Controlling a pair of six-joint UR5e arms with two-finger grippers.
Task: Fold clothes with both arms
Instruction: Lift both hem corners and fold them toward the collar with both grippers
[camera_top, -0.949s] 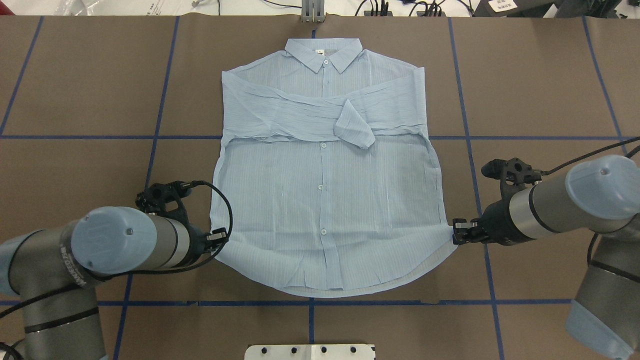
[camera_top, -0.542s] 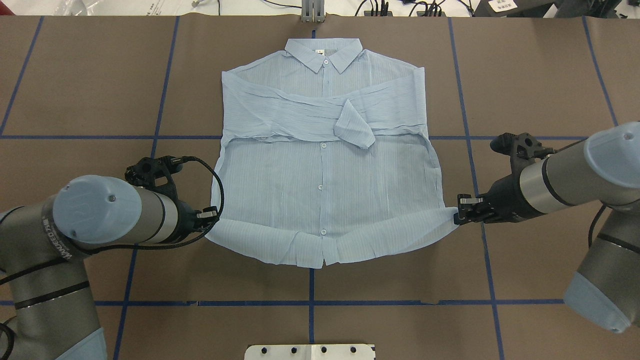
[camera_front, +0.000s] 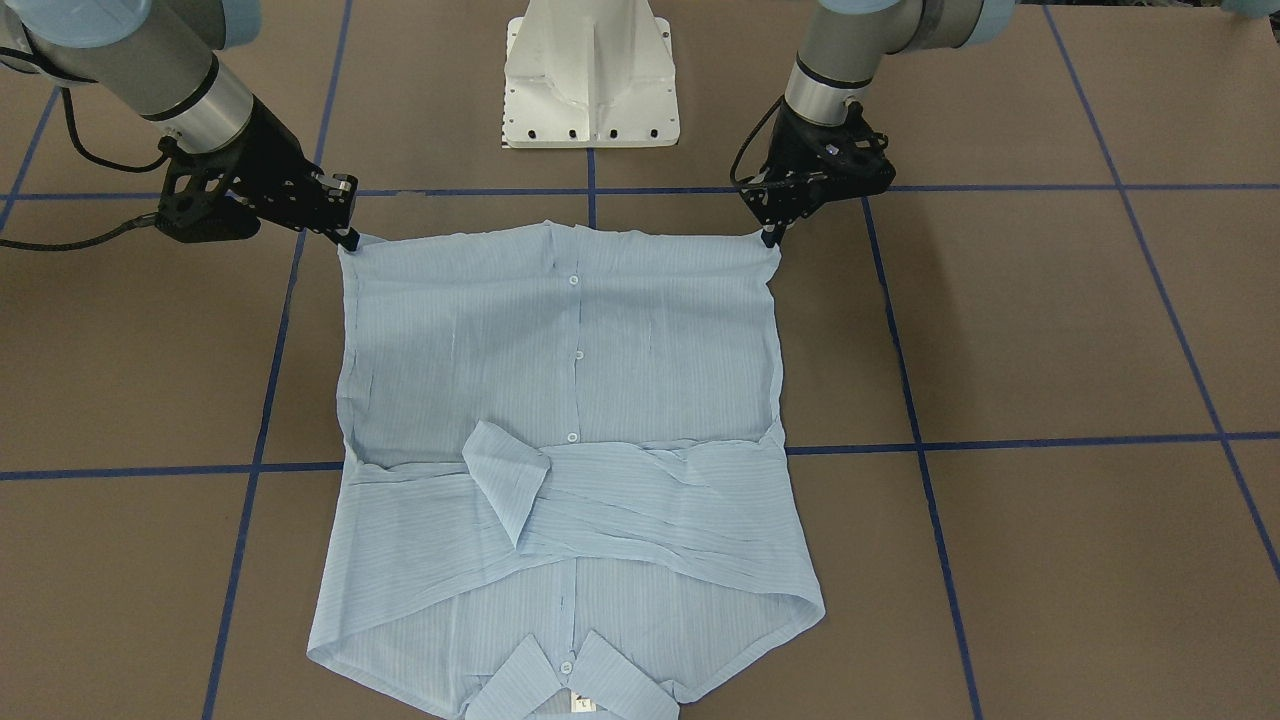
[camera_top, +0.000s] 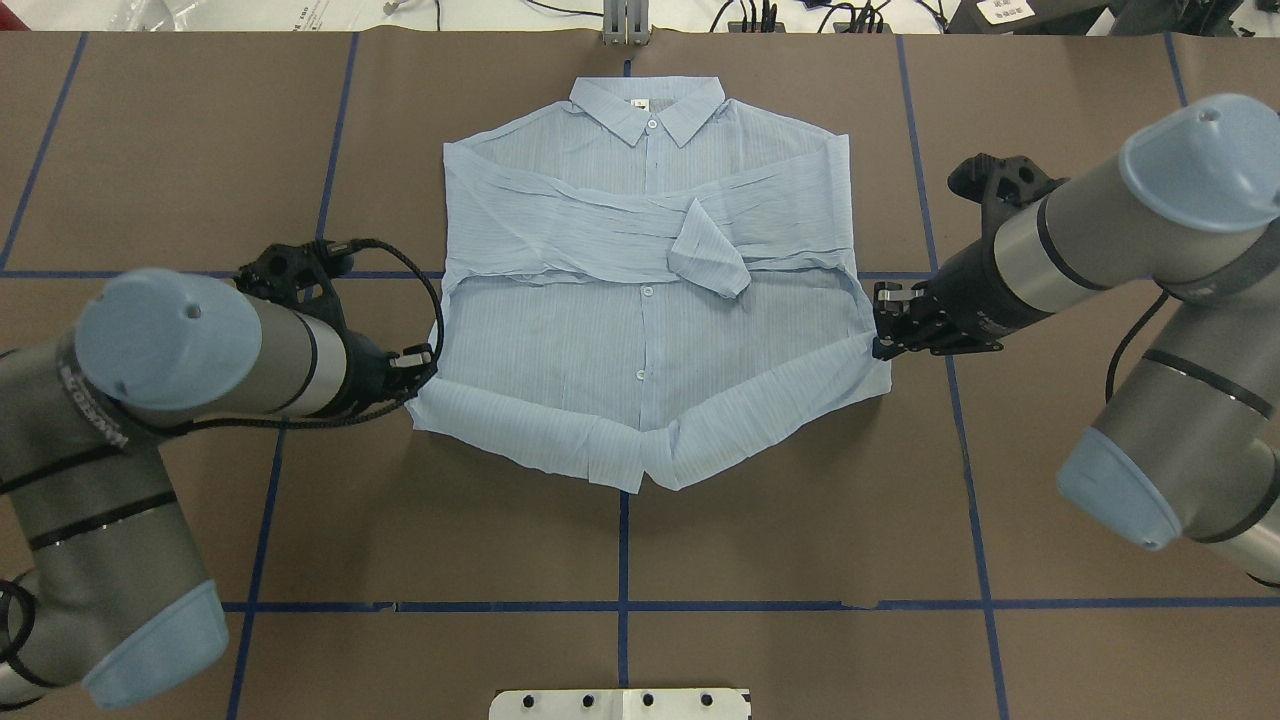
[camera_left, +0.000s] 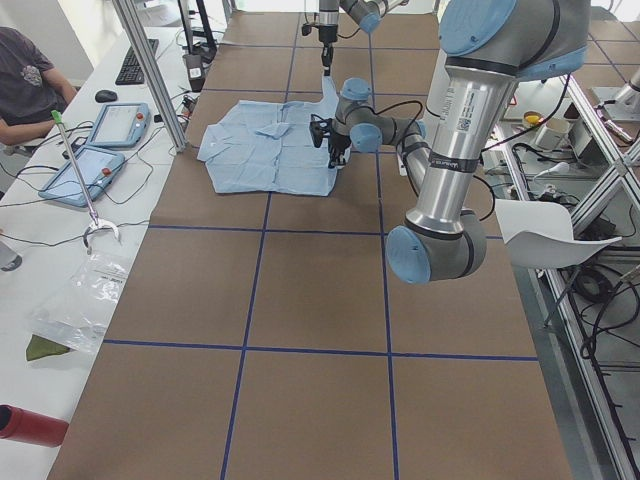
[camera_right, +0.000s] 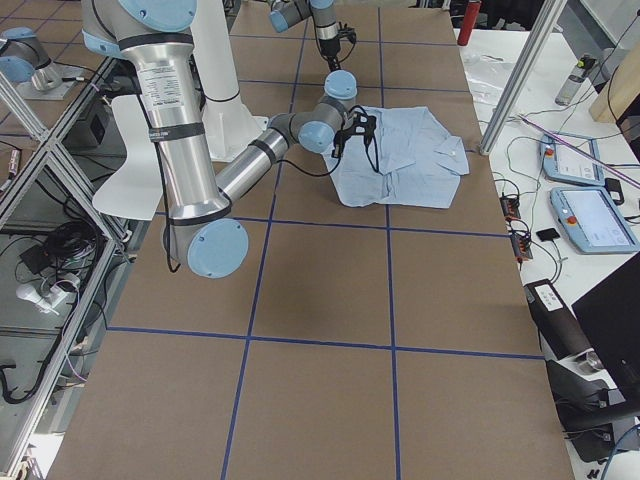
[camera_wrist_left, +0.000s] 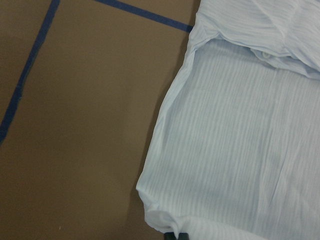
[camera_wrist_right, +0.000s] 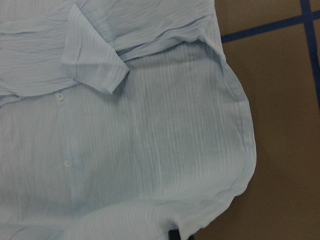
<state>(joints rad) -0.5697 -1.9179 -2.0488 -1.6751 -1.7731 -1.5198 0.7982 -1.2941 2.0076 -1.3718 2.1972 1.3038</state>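
Half done with bottom fold: pinching shirt (camera_top: 640, 330) hem corners in left gripper (camera_top: 425, 362) and right gripper (camera_top: 878, 335), hauled closer to collar (camera_top: 647, 105) than a second ago; lying middle of table (camera_top: 200, 150), sleeves (camera_top: 620, 225) crossed.

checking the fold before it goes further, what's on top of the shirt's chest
Both sleeves lie folded across the chest of the shirt, overlapping, one cuff on top. The buttons below that band are uncovered and can be seen.
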